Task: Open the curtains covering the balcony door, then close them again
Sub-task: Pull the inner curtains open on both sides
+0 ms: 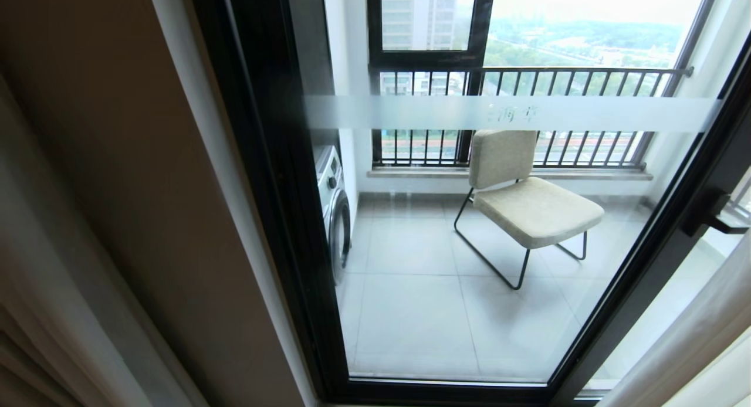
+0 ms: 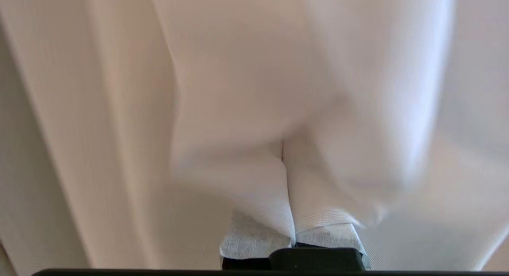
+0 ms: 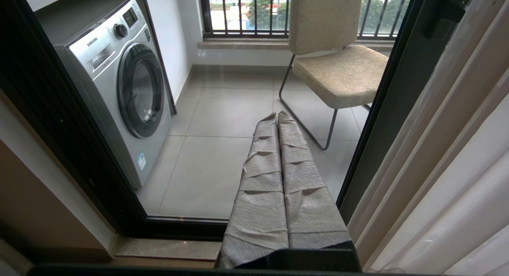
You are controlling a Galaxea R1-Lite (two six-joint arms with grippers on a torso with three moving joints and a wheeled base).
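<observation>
Left gripper point(image 2: 292, 232) is pinched tight on a fold of the opaque beige curtain point(image 2: 238, 109), fabric bunched up btwn the two wrapped fingers point(image 2: 254, 240) and draping over them, so we've got cloth in hand, prob to drag it along the rail. It's off to the robot's left, out of the head cam, so can't say exactly where along the panel we're holding.

Right gripper point(image 3: 278, 121) is just parked low w/ fingers pressed together on nothing, pointing at the balcony door point(image 1: 281, 219).

Door glass is pretty much uncovered rn: through it we see the beige chair point(image 1: 528, 202), the washing machine point(image 1: 331, 207) and the railing point(image 1: 528, 73). Curtains hang bunched at both edges, beige layer on the robot's left point(image 1: 35, 278), pale one lower right point(image 1: 692, 336) next to the black handle point(image 1: 713, 213).

Our guess: the opening half is basically done and the closing pull comes next. Fabric could slip out of the pinch, so steady tension matters imo.
</observation>
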